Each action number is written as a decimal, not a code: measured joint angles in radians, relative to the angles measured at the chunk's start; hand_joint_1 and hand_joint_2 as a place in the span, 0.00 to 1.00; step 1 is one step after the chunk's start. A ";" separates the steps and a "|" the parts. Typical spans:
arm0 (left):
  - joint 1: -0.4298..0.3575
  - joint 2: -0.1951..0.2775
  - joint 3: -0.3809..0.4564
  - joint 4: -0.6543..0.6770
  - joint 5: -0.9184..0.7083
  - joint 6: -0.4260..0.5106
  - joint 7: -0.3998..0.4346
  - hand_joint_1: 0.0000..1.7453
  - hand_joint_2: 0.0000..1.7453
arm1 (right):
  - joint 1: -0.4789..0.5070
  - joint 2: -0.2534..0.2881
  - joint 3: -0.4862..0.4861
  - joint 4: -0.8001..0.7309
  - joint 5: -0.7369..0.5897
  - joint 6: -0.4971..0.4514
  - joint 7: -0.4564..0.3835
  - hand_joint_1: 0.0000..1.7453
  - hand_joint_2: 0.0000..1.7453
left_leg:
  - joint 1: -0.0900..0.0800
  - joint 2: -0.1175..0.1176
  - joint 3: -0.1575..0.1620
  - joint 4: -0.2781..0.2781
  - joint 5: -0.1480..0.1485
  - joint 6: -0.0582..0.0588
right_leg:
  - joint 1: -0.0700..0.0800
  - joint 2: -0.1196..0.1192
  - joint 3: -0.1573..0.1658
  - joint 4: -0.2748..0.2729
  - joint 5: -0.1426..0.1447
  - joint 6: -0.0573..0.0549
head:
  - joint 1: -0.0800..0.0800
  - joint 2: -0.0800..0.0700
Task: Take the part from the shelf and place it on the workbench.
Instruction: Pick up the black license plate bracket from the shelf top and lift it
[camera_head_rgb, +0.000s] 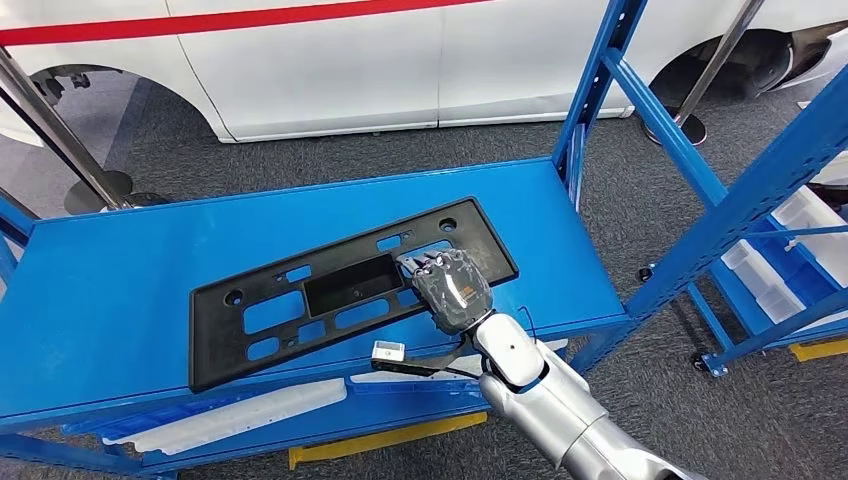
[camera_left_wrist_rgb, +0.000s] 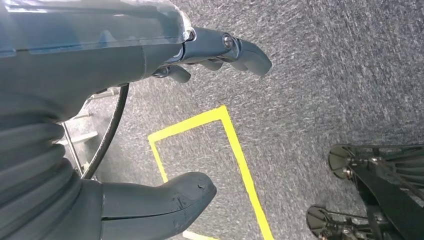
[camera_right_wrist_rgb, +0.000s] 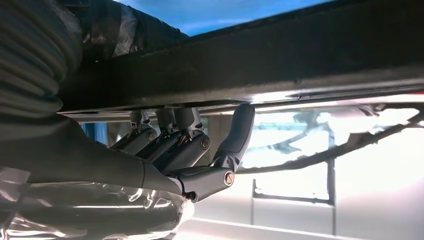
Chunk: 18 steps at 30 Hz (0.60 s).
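The part (camera_head_rgb: 330, 290), a long black plastic plate with several cut-outs, is held slanted above the blue shelf (camera_head_rgb: 120, 270). My right hand (camera_head_rgb: 452, 290) holds its right end, fingers hooked into a cut-out near the far edge. In the right wrist view the fingers (camera_right_wrist_rgb: 175, 145) curl over the part's dark edge (camera_right_wrist_rgb: 280, 65), with the thumb on the other side, so the hand grips it. My left hand (camera_left_wrist_rgb: 100, 65) hangs above the grey carpet, its fingers (camera_left_wrist_rgb: 240, 47) and thumb (camera_left_wrist_rgb: 165, 195) apart with nothing between them.
Blue shelf uprights (camera_head_rgb: 740, 200) rise to the right of the part, and a second rack with white bins (camera_head_rgb: 800, 230) stands beyond. A white car (camera_head_rgb: 350, 60) is behind the shelf. White pieces (camera_head_rgb: 240, 410) lie on the lower level. Yellow floor tape (camera_left_wrist_rgb: 235, 145) marks the carpet.
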 joint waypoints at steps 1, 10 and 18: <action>-0.001 0.000 0.001 0.000 -0.001 0.000 0.001 0.00 1.00 | 0.007 -0.004 0.000 -0.022 0.001 0.004 -0.003 1.00 1.00 | 0.001 0.001 -0.004 0.005 0.001 -0.002 | -0.003 -0.002 0.023 -0.045 0.033 0.001 | 0.000 0.000; -0.001 0.000 0.015 0.000 -0.007 0.002 0.004 0.00 1.00 | 0.029 -0.014 0.000 -0.131 -0.046 0.035 -0.016 1.00 1.00 | 0.009 -0.003 -0.058 0.072 -0.036 -0.062 | 0.000 -0.006 0.078 -0.246 0.151 -0.053 | -0.001 0.000; -0.005 0.000 0.024 0.000 -0.005 0.003 0.008 0.00 1.00 | 0.039 -0.015 0.000 -0.143 -0.085 0.047 -0.028 1.00 1.00 | 0.017 -0.006 0.038 0.147 -0.118 -0.073 | 0.003 -0.005 -0.021 -0.235 0.222 -0.051 | -0.001 0.000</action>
